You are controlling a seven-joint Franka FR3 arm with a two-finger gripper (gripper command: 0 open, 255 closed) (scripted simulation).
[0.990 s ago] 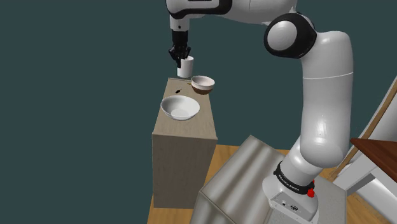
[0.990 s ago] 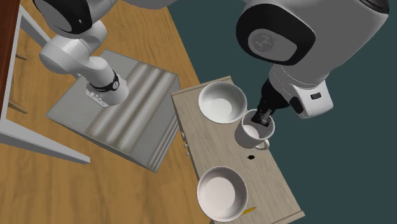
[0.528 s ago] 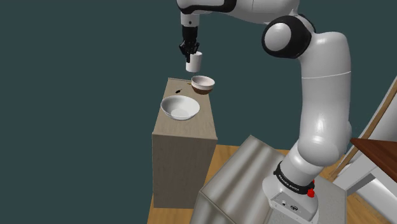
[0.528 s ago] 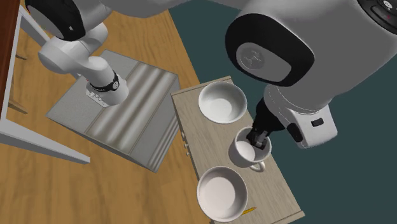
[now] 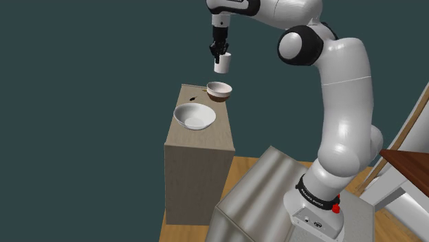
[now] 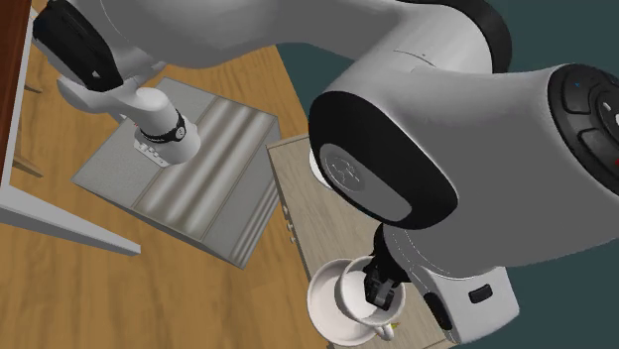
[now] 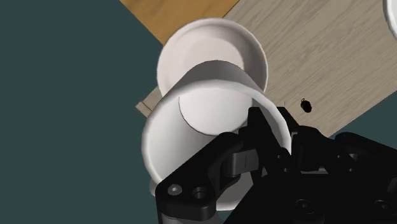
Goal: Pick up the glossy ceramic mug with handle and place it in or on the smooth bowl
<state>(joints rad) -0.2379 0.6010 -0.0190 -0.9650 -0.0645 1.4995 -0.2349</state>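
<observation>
A white mug (image 5: 222,63) hangs in the air, tilted, with my black gripper (image 5: 219,52) shut on its rim. In the wrist view one finger (image 7: 254,137) is inside the mug (image 7: 197,127) and the other is outside its wall. Straight below the mug stands a bowl (image 5: 219,90) that is white inside and brown outside, at the far end of the cabinet top. In the second exterior view the mug (image 6: 355,292), its handle toward that view's bottom, overlaps this bowl (image 6: 322,309), with the gripper (image 6: 382,288) at its rim. Past the mug the wrist view shows the bowl (image 7: 191,44).
A second, all-white bowl (image 5: 194,117) stands on the near half of the narrow wooden cabinet (image 5: 199,155). A small dark speck (image 7: 306,105) lies on the top between the bowls. The ridged metal stand (image 5: 265,185) sits at the shoulder view's lower right on a wood floor.
The arm has lifted the mug higher and carried it toward the shoulder view's right, from over the cabinet's middle to above the far bowl. The grip has stayed shut.
</observation>
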